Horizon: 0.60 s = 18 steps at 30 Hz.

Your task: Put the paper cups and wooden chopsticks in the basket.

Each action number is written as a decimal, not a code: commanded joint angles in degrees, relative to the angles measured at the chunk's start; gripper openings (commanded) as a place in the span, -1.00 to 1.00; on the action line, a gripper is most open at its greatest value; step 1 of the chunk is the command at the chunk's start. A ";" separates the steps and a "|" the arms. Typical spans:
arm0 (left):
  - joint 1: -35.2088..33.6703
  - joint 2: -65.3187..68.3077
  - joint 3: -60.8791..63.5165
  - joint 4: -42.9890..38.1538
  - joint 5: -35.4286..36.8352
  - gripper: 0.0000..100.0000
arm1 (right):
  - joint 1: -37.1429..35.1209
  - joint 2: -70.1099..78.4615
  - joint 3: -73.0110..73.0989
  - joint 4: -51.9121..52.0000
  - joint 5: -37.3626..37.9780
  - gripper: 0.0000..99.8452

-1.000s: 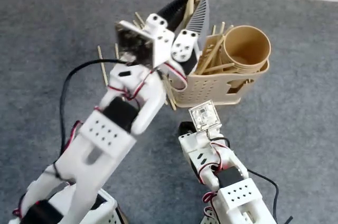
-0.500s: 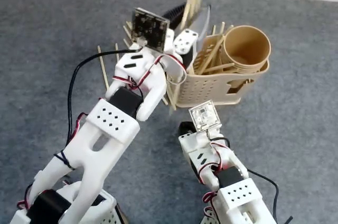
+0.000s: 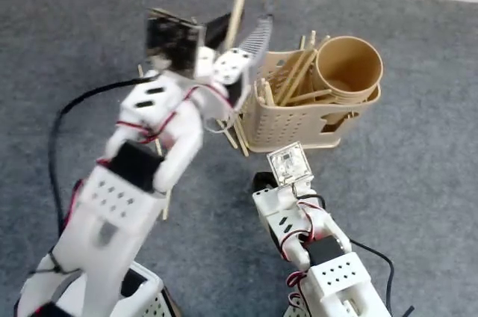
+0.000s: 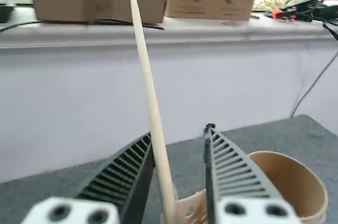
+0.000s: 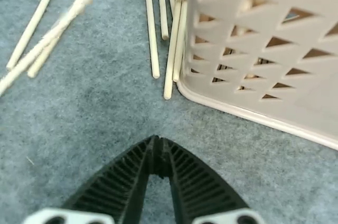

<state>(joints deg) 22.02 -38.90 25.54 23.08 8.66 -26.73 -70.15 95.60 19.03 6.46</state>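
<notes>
My left claw [image 4: 178,132] is open around an upright chopstick [image 4: 150,102] by the basket's [image 3: 299,126] left edge, my right claw [image 5: 158,142] closed, empty.

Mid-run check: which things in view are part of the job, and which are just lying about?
Job: basket; paper cups inside it; chopstick between the fingers of the left gripper; loose chopsticks on the carpet beside the basket.
Lying about: cardboard boxes and cables on the ledge behind.
</notes>
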 commanded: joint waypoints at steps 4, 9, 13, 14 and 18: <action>-7.43 -3.56 -3.47 8.26 0.09 -0.71 | -0.13 -0.75 1.80 -1.10 0.79 -0.99; -10.77 -3.74 -3.38 18.73 -0.09 -0.84 | -0.13 -0.75 1.80 -1.10 0.79 -0.99; -12.88 -3.38 -1.10 25.41 -0.18 -0.95 | -0.13 -0.75 1.89 -1.10 0.79 -0.99; -13.14 -3.38 1.19 25.41 -0.18 -0.95 | -0.13 -0.75 1.89 -1.10 0.79 -0.99; -14.64 -3.38 10.24 24.53 -3.96 -0.95 | -0.13 -0.75 1.89 -1.10 0.79 -0.99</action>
<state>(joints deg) 8.75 -40.75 32.04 48.04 7.60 -26.73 -70.15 95.60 19.03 6.46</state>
